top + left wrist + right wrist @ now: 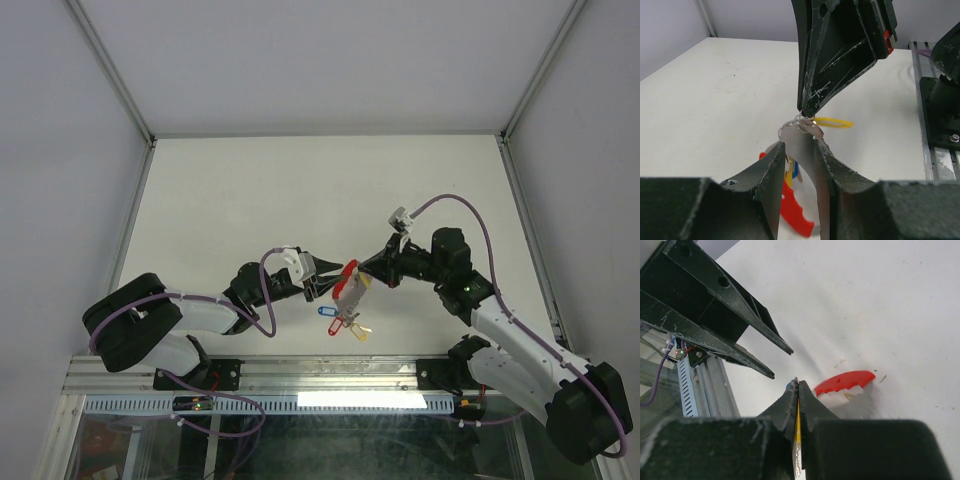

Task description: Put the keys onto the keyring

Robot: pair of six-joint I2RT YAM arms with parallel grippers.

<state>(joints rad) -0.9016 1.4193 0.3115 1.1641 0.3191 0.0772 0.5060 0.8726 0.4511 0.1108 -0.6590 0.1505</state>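
Note:
My left gripper is shut on the keyring and holds it above the table. The keyring's grey bar sits between the left fingers, and its red arc hangs below them. The red arc also shows in the top view and in the right wrist view. My right gripper is shut on a silvery key with a yellow tag. Its tip touches the top of the keyring. Keys with blue, red and yellow tags dangle under the ring.
The white table has walls at the back and both sides. A metal rail runs along its near edge, close under the dangling keys. The left gripper's fingers fill the upper left of the right wrist view.

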